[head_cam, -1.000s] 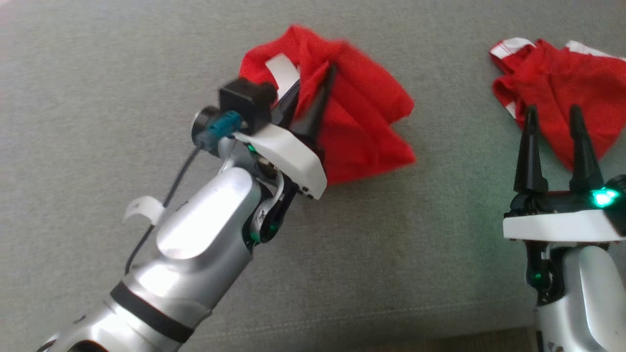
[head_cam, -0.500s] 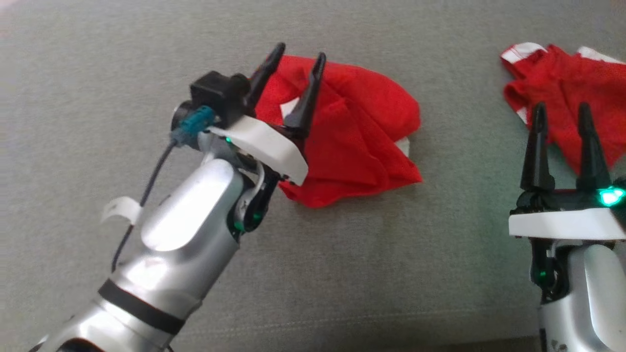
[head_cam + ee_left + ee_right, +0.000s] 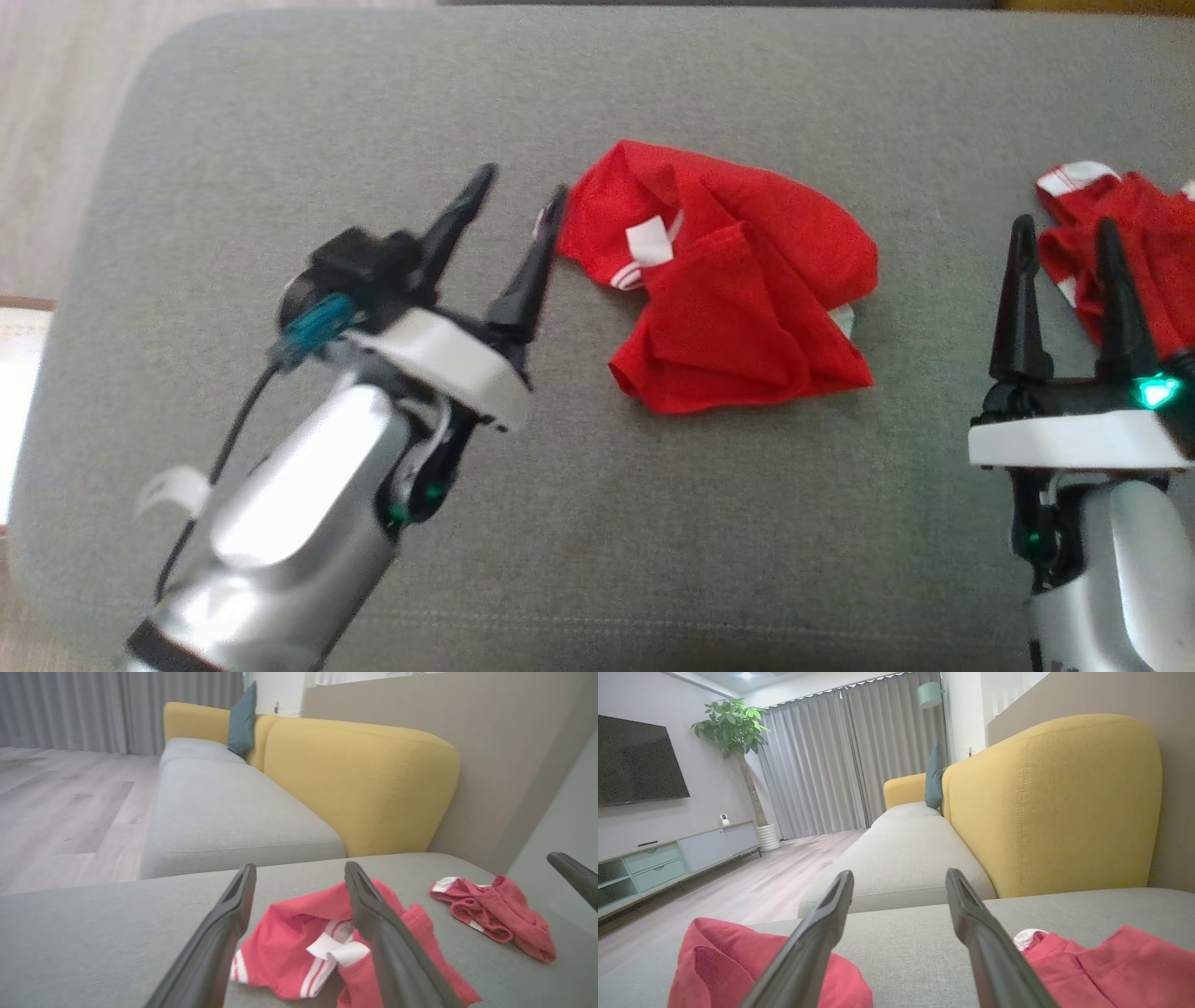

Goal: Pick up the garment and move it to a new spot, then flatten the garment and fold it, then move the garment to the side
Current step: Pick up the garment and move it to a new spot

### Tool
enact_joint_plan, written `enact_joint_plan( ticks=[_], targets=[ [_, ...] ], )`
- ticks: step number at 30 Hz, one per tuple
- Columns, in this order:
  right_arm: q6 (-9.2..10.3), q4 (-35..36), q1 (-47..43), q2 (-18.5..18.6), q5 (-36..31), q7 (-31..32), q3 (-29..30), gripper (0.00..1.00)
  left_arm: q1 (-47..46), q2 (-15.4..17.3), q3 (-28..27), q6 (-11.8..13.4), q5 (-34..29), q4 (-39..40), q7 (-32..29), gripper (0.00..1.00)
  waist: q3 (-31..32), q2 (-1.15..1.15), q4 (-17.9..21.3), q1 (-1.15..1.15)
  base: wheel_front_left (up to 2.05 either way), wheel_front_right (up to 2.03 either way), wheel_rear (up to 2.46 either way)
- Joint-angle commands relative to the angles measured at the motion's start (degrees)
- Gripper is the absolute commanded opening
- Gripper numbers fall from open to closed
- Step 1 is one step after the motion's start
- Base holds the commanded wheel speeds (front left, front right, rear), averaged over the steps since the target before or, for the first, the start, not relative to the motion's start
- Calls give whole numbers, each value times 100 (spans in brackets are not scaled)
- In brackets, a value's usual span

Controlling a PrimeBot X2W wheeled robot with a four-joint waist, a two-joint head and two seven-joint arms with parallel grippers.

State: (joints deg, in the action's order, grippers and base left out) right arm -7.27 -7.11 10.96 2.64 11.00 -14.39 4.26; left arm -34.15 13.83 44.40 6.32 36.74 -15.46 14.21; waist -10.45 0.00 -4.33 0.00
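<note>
You have a wide grey cushion [image 3: 280, 93] under everything, and the left wrist view shows a yellow backrest [image 3: 364, 779] beyond it. The left arm [image 3: 280, 523] reaches in from the lower left. The garment [image 3: 747, 308], red and crumpled in loose folds, lies on the cushion near its middle, free of any grip. A second red piece [image 3: 1139, 252] with white trim lies well apart, at the right edge. Your left jaws stand wide open and empty. One tip is just beside the garment's left edge, and you cannot tell whether it touches. Your right jaws are also spread open and hold nothing, their tips in front of the second piece. A small white label [image 3: 648, 241] shows on the garment.
</note>
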Motion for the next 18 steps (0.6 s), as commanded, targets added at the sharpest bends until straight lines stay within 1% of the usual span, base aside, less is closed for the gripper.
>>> enact_joint_plan(
  ticks=[1,5,9,13,14,18],
  targets=[
    [-22,157,-10,23,-6,-61,-136,100,-10,239,-366,87,40,278,36,100,132,0,-156,0,0,0,0],
    [-22,117,-142,23,-3,-61,-180,100,478,472,-726,314,44,471,67,100,317,0,-345,0,0,0,0],
    [-22,76,-299,23,4,-61,-237,100,1105,536,-1266,541,-221,802,76,100,509,0,-499,0,0,0,0],
    [-22,36,-475,23,31,-61,-291,100,1804,393,-1764,577,-619,1142,77,100,671,0,-608,0,0,0,0],
    [-22,18,-554,23,48,-61,-322,100,2112,246,-2013,561,-795,1277,77,100,732,0,-640,0,0,0,0],
    [-22,5,-657,23,66,-61,-362,100,2552,-63,-2401,415,-1108,1415,78,100,789,0,-668,0,0,0,0]
  ],
)
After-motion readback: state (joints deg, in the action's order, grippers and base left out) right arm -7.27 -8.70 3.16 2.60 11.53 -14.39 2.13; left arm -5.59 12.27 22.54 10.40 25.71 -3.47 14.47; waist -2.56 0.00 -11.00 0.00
